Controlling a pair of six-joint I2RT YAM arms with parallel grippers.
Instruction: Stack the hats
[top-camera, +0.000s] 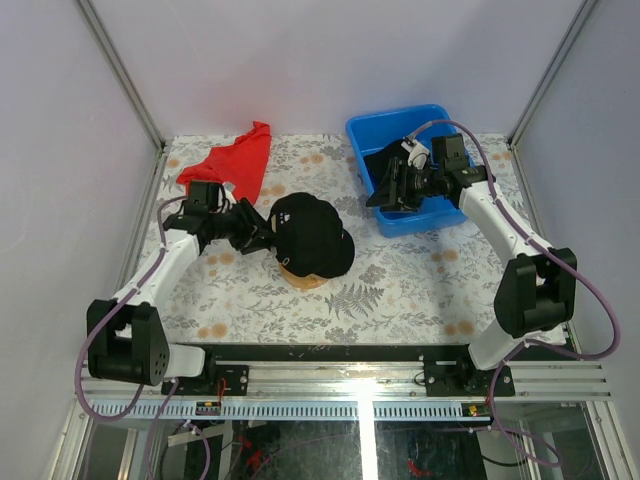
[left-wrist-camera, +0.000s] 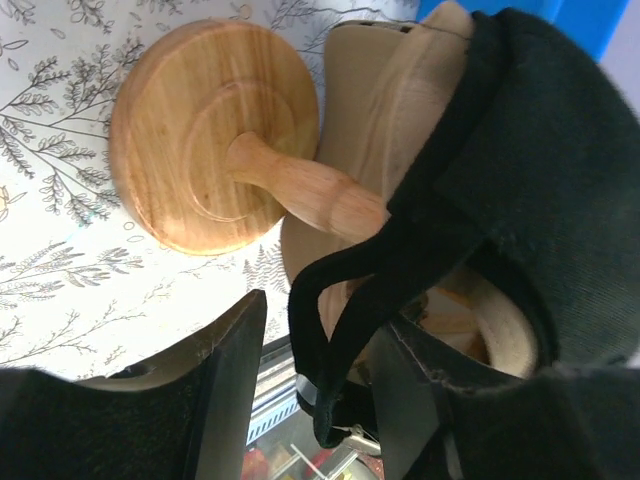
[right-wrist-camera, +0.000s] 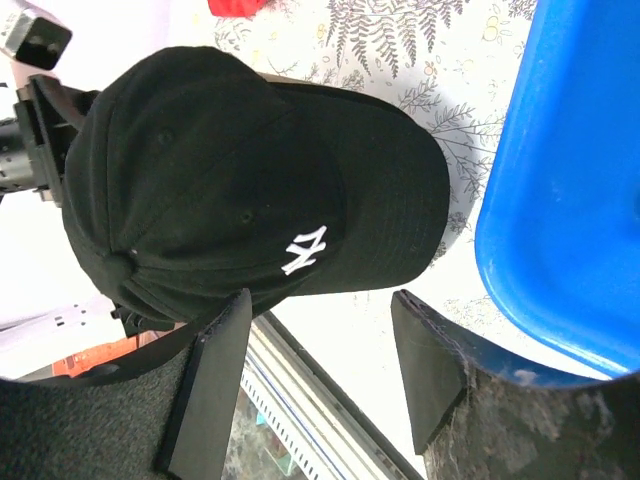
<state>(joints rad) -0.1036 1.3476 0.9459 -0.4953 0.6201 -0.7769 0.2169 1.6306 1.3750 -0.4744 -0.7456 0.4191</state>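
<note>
While the black NY cap (right-wrist-camera: 250, 190) sits on the wooden stand (left-wrist-camera: 200, 140) mid-table, my left gripper (left-wrist-camera: 320, 325) brackets its rear strap (left-wrist-camera: 305, 345), jaws parted in release, clamping nothing. My right gripper (right-wrist-camera: 320, 300), spread and empty, hangs at the blue bin (top-camera: 395, 113); next, I judge, it should pinch the black cap (top-camera: 383, 160) there

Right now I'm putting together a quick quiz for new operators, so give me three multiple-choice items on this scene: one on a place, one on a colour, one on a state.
1. Where is the black cap with the logo? A on the floor; B on the wooden stand; C on a shelf.
2. Its logo is: A white; B red; C yellow.
3. The right gripper is: A clamped shut on something; B open and empty; C out of view.
Answers: 1 B, the stand's wood shows under the cap; 2 A, the stitching is white; 3 B, its fingers stand apart with nothing between.
</note>
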